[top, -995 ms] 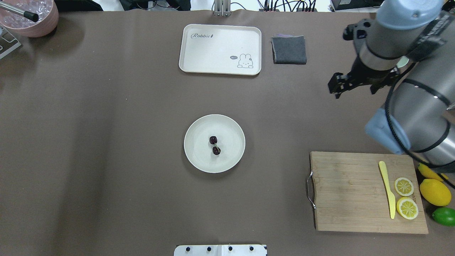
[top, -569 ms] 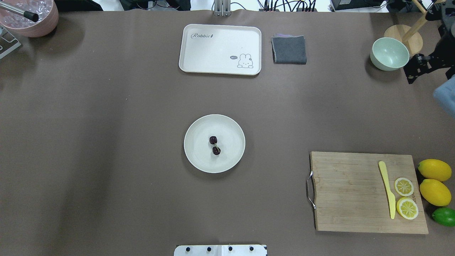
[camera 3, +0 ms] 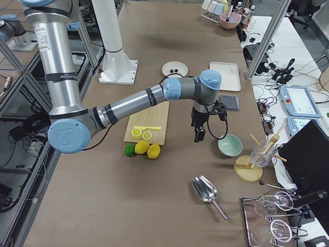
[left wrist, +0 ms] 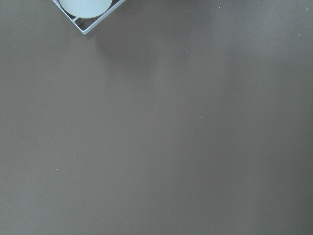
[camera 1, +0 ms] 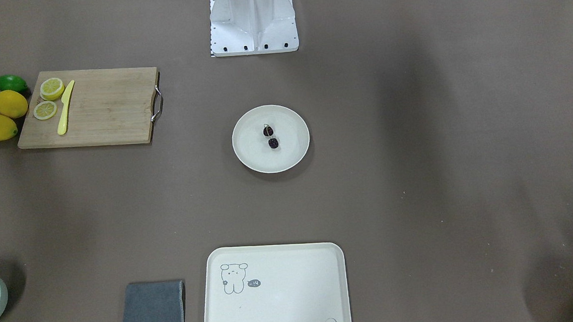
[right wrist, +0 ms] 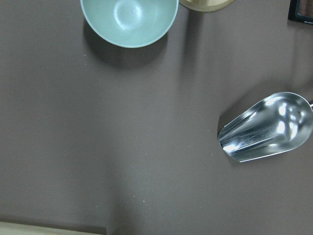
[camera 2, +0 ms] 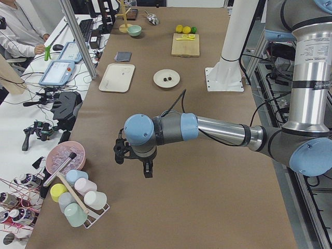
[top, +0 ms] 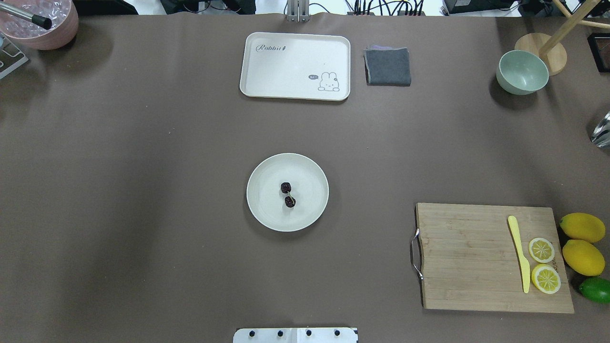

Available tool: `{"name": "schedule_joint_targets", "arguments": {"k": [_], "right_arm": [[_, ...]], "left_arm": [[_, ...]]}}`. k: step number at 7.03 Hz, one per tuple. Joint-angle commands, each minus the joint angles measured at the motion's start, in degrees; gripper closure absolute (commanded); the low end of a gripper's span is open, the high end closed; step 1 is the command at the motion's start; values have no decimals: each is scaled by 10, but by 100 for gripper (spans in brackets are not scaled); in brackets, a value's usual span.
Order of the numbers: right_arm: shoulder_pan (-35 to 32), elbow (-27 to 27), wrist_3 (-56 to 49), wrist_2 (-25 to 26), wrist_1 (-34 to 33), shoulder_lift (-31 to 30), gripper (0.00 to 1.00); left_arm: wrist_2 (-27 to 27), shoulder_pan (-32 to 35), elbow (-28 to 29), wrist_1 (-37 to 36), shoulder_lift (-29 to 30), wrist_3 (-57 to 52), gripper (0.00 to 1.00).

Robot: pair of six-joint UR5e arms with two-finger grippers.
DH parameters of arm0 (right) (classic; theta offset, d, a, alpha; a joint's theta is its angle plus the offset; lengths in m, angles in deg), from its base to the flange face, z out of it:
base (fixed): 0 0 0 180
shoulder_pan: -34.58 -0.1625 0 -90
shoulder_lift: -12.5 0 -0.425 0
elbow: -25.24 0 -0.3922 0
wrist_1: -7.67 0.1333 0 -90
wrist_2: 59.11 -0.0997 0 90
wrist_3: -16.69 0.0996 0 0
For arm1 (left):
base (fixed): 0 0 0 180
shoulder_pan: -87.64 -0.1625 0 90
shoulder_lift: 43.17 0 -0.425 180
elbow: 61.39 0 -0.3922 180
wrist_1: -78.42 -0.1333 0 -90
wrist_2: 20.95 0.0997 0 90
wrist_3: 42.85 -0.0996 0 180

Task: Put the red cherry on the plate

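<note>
The red cherry [top: 288, 194], a pair of tiny dark fruits on joined stems, lies near the middle of the round off-white plate [top: 267, 190] at the table's centre. The front-facing view shows the same cherry [camera 1: 270, 136] on the plate [camera 1: 250, 143]. Neither gripper appears in the overhead or front-facing views. My left gripper [camera 2: 134, 163] hangs over bare table far from the plate, near the cup rack. My right gripper [camera 3: 198, 135] hangs beside the green bowl. The right one is open; I cannot tell whether the left is open or shut. The wrist views show no fingers.
A cream tray [top: 295, 65] and a grey cloth [top: 387, 66] lie at the far side. A green bowl [top: 522, 72], a metal scoop [right wrist: 266, 127], and a cutting board [top: 476, 257] with knife, lemon slices and whole fruit [top: 584, 257] are on the right. A cup rack [camera 2: 78, 199] stands far left.
My right arm has swung out of the overhead view toward the right, uncovering the green bowl and the lemons. The cherry and plate have not moved.
</note>
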Motion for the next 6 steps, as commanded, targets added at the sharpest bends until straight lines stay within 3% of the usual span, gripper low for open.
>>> {"name": "schedule_joint_targets", "arguments": {"k": [1,2,4,6], "right_arm": [[-31,4,-62,-56,7,-38,0],[-40,3,-95,-59,46,-90,0],[-66,6,-101,-66,104,-150,0],[-97,27,-93,-80,76,-143,0]], "left_arm": [[9,2,-1,8,-34,-31,2],[12,2,7,36,-60,-52,2],[11,-2,49,58,-38,-51,2],[20,-4,61,58,-7,6,2]]}}
